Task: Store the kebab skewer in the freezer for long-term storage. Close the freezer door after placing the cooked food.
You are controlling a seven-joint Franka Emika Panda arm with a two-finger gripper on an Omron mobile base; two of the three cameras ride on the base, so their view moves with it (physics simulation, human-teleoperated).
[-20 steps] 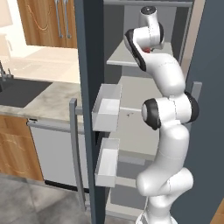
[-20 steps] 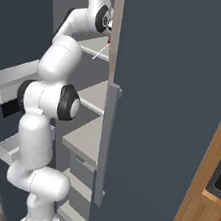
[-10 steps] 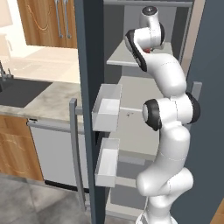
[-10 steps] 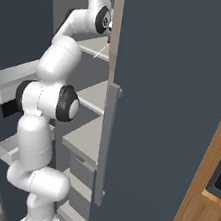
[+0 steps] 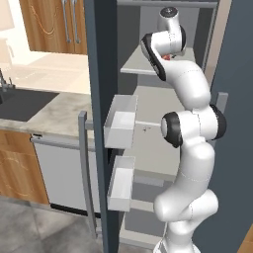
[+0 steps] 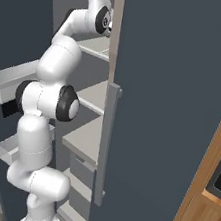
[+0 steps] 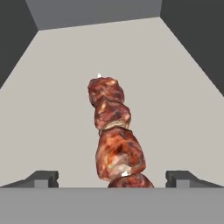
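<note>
The kebab skewer (image 7: 111, 131) lies on the pale grey shelf (image 7: 48, 109) inside the freezer, its reddish-brown meat chunks running away from the hand. My gripper (image 7: 112, 177) is open. Its two dark fingertips (image 7: 43, 177) stand wide apart on either side of the skewer's near end, and neither touches it. The freezer door (image 5: 101, 99) stands open, with white bins (image 5: 121, 121) on its inner side. My arm (image 5: 183, 84) reaches up to the upper shelf (image 5: 138, 62), and a small red bit shows by the hand.
The other dark door (image 6: 176, 92) with its grey bar handle (image 6: 106, 142) is shut at the right. Left of the open door are a stone counter (image 5: 44, 111), a silver dishwasher (image 5: 59, 168) and wooden cabinets (image 5: 54, 24). Lower shelves (image 6: 85, 139) sit beneath my arm.
The arm keeps the same pose at the upper shelf. The jaws have spread apart and let go of the skewer.
</note>
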